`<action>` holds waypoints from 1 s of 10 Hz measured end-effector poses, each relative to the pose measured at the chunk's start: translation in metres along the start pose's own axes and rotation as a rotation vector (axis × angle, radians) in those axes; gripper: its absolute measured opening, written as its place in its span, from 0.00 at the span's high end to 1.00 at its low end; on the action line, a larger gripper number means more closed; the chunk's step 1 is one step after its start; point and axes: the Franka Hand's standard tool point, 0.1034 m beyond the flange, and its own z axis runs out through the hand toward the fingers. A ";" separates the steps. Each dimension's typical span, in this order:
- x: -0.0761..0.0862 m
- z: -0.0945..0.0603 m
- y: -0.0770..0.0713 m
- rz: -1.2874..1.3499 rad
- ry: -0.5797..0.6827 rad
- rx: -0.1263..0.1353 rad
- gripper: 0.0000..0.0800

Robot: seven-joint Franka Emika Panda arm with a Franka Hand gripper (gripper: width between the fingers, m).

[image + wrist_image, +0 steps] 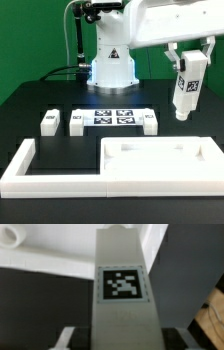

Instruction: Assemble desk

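So the pincer (186,60) is sitting clamped on one desk leg (186,90), holding it upright in the air over the far corner of the tabletop (160,166) on the exterior view's right. The tabletop is lying flat by the near edge of the black surface (30,100). The leg is looking like a light, stiff, squared-off block of smooth white plastic with a printed tag (123,282), so probably a bit slippery; pinching its flat sides near one end is seeming safest. The tabletop's a rimmed rectangular slab, same plastic
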 end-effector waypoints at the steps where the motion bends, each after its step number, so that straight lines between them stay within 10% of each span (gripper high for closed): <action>1: 0.003 0.000 0.004 -0.008 0.072 -0.021 0.64; 6: 0.039 0.025 -0.011 -0.016 0.191 -0.024 0.64; 10: 0.034 0.028 -0.014 0.010 0.153 -0.011 0.64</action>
